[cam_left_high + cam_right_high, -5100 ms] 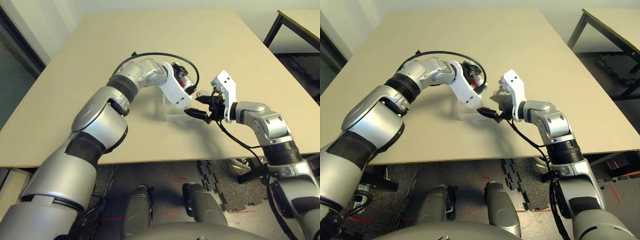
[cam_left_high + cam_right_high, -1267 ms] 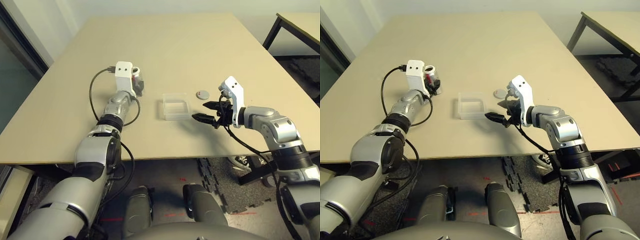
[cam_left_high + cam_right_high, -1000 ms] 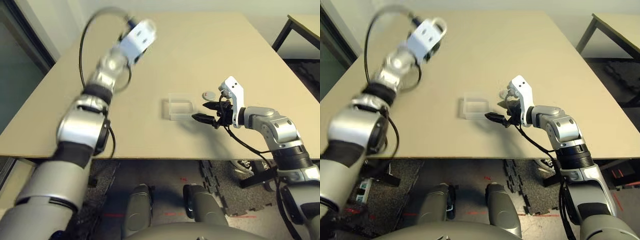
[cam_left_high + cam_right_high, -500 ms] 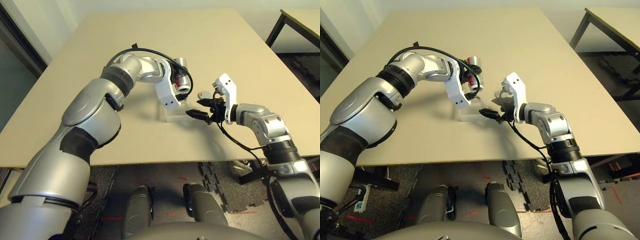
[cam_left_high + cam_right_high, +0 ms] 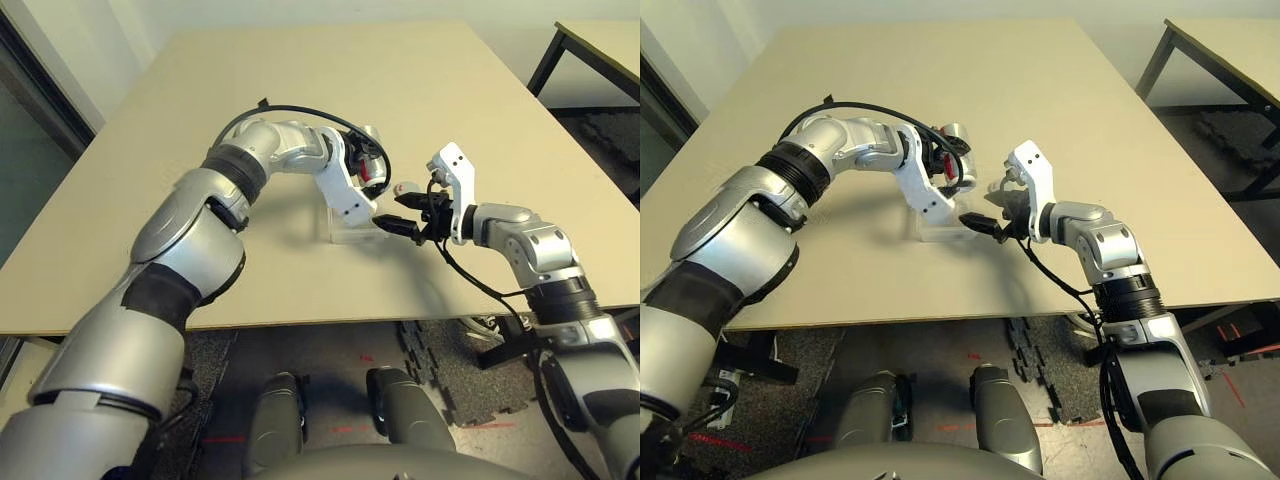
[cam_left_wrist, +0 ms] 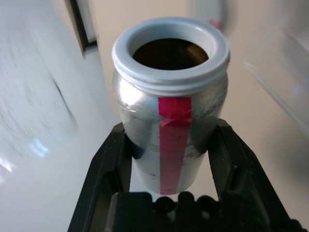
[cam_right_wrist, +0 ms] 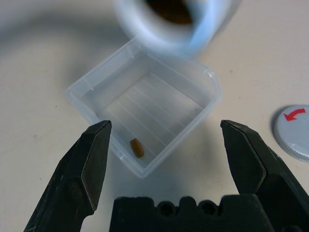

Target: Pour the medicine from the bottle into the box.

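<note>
Nearest the robot, the right gripper (image 7: 166,164) is waiting low over the table (image 5: 250,90) with its jaws spread wide and nothing between them, aimed at the near side of the box (image 7: 145,104), which is sitting just ahead of its fingertips; the grey cap (image 7: 293,131) is lying on the table just beside the box. One small brown pill (image 7: 137,147) is lying on the box floor, near its near wall. Just beyond and above, the left gripper (image 6: 169,159) is clamping the bottle (image 6: 170,101) by its lower body, fingers pressed to either side of the red stripe. The bottle's open mouth is hanging over the box's far edge and, seen from the right wrist, is tipping toward the box. Judging from this, pouring looks finished, and the next move is calling for the left arm to lift the bottle up and away from the box.
</note>
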You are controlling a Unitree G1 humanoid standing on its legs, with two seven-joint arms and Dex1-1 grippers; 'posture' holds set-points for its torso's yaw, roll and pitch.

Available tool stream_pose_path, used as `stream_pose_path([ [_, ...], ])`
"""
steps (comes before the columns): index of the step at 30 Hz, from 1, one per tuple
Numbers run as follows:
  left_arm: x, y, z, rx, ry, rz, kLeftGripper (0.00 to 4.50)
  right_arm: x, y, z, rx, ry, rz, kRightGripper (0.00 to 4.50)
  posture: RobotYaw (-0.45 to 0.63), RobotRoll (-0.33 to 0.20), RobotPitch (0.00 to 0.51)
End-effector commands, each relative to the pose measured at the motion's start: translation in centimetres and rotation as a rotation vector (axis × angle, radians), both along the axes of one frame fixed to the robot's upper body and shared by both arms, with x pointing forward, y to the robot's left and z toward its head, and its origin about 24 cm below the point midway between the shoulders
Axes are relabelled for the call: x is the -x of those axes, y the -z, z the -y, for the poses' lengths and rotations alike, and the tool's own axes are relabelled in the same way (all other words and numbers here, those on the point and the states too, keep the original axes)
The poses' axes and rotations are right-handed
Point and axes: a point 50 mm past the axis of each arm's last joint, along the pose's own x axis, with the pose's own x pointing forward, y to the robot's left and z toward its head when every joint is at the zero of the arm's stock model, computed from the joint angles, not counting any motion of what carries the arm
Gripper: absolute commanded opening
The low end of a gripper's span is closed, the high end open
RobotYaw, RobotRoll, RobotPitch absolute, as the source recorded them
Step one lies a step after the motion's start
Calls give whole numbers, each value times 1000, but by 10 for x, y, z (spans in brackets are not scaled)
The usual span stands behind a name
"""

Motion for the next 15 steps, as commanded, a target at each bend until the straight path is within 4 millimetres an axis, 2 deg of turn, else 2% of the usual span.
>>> stream_pose_path([
  [1, -15, -7, -26, 469, -259, -291, 2397, -2, -4, 7, 9, 16, 5, 4500, -131, 0, 53],
  [3, -21, -1, -42, 731, -404, -471, 2397, -3, -5, 8, 10, 16, 5, 4500, -114, 0, 55],
  [5, -24, 7, -58, 904, -510, -548, 2397, -4, -6, 9, 13, 14, 3, 4500, -106, 0, 57],
  [9, -24, 28, -91, 1140, -676, -575, 2397, -4, -7, 9, 16, 10, 1, 4500, -83, 0, 65],
  [15, 0, 61, -124, 1429, -852, -535, 2397, -6, -6, 13, 25, 25, -2, 4500, -71, 0, 75],
])
